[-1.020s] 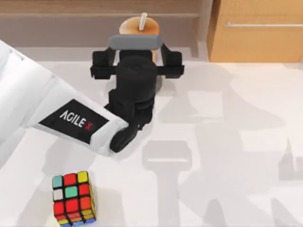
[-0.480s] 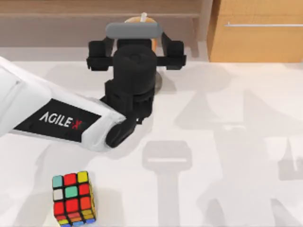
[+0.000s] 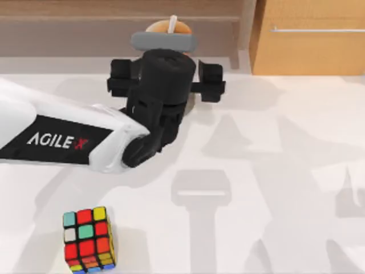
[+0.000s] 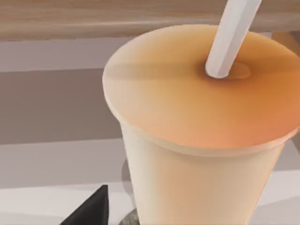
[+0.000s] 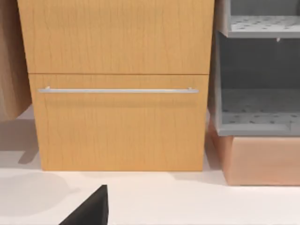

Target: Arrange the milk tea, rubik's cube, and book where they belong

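Note:
The milk tea (image 3: 169,26) stands at the back middle of the table, its tan top and white straw showing past my left gripper (image 3: 165,63). Up close, the milk tea (image 4: 197,140) is upright, with a grey coaster edge (image 4: 129,219) at its base. My left gripper is open around the cup, and its one visible black finger (image 4: 91,211) stands apart from the cup wall. The rubik's cube (image 3: 88,238) lies alone near the front left. The book is out of view. My right gripper, parked, shows one finger (image 5: 89,211) facing a cabinet.
A wooden drawer cabinet (image 3: 311,40) with a metal handle (image 5: 117,90) stands at the back right. Beside it is a grey shelf unit (image 5: 258,84). A low wooden shelf (image 3: 85,25) runs along the back left behind the cup.
My left arm has swung toward the left and lower, and the wrist has turned a little. The cup's top shows more than half a second ago. The cube has not moved.

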`<state>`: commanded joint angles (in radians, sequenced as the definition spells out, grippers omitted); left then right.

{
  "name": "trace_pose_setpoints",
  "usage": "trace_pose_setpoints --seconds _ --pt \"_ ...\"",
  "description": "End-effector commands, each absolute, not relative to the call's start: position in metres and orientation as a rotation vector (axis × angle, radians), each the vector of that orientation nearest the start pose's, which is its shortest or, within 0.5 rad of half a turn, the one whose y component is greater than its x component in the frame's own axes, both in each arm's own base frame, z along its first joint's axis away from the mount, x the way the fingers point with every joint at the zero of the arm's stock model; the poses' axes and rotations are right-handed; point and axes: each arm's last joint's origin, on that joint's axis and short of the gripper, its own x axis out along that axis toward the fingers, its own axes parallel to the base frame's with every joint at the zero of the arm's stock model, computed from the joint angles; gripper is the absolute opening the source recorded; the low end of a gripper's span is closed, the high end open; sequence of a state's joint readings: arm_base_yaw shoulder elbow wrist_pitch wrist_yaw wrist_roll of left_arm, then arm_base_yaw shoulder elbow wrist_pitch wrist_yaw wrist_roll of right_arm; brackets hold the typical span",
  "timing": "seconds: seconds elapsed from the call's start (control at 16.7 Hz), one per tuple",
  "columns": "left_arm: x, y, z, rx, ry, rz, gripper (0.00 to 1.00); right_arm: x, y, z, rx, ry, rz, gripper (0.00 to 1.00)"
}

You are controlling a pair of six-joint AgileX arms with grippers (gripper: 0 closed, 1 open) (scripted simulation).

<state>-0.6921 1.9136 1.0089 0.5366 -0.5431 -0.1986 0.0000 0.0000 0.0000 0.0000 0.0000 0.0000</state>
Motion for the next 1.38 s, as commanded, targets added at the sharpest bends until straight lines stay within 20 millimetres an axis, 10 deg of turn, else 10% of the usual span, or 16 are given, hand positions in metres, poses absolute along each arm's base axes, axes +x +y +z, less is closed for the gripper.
trace_pose_setpoints --seconds 0.78,1.38 --pt "0.240 -0.160 0.187 -0.052 1.359 0.041 1.00 0.106 -0.001 0.160 0.000 0.000 0.000 1.00" --pt "0.207 -0.132 0.213 -0.152 1.566 0.152 1.00 0.106 -0.001 0.160 0.000 0.000 0.000 1.00"
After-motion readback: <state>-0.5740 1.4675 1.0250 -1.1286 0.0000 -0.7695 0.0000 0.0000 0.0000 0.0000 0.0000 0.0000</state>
